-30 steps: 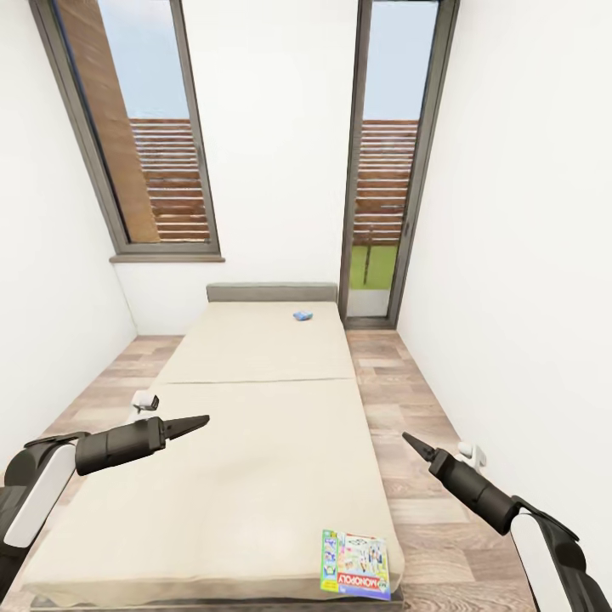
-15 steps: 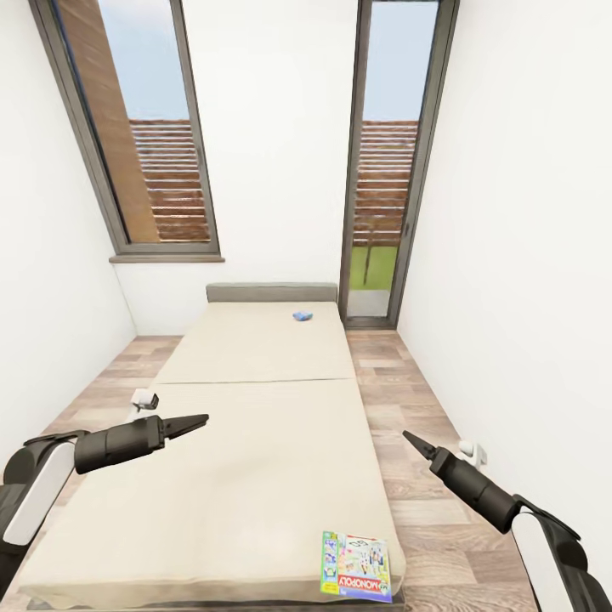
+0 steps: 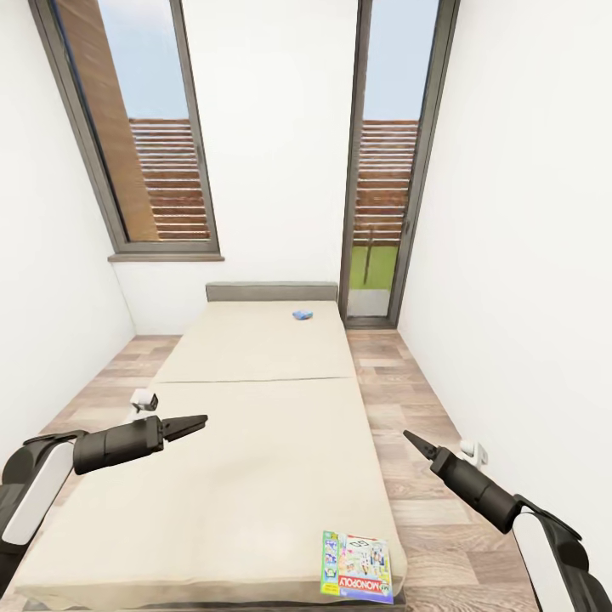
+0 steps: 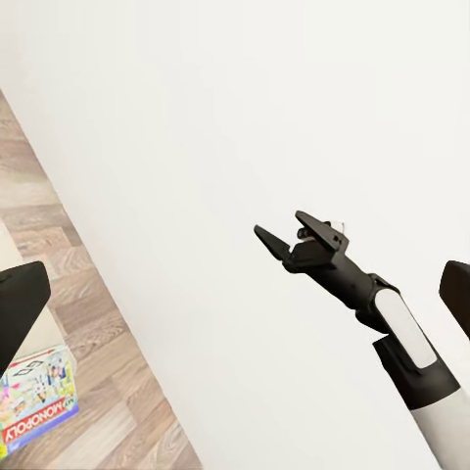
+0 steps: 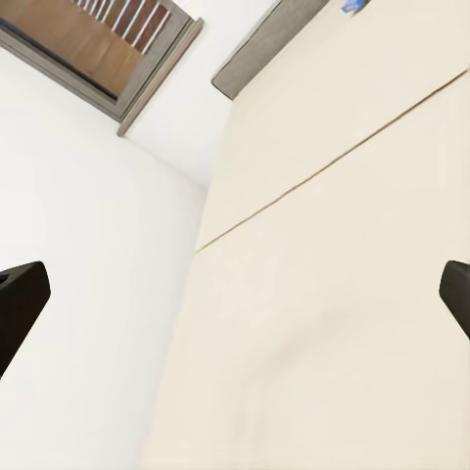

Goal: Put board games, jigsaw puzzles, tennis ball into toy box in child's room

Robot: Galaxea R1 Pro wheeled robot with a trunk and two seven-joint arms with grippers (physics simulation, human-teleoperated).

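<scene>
On the bed [image 3: 255, 425] both board games lie untouched: the Monopoly box [image 3: 356, 566] at its near right corner, the small blue one [image 3: 303, 315] far off by the headboard. Left gripper [image 3: 194, 422] and right gripper [image 3: 410, 439] hover empty, jaws apart, so collecting looks barely begun.

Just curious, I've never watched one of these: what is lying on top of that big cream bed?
Two things lie on the bed: a Monopoly box at the near right corner, and a small blue box far off by the headboard. What is under the mattress is hidden.
</scene>
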